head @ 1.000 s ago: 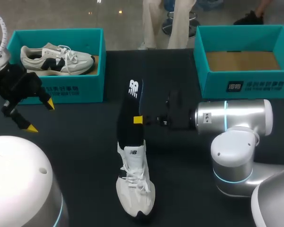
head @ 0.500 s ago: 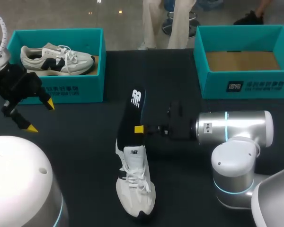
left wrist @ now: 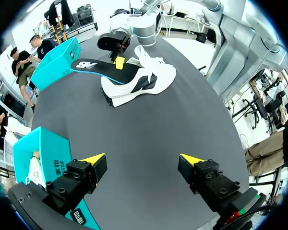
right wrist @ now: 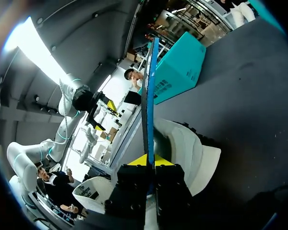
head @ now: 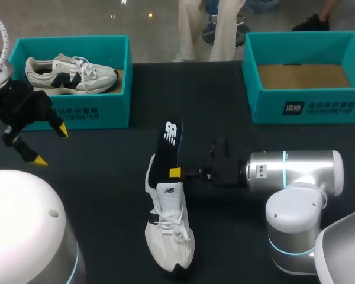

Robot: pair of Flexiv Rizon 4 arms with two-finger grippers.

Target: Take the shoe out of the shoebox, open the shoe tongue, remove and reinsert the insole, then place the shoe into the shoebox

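My right pincer is clamped narrow on the black insole. The insole stands on edge between the fingers, its lower end in the opening of the white sneaker, which lies on the desk just below that pincer. My left pincer hangs wide, well apart from that sneaker, beside the teal shoebox holding a second sneaker.

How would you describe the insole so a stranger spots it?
On the dark table lies a white shoe. The insole is the flat black strip with a white logo sticking out of it, pinched by the right gripper.
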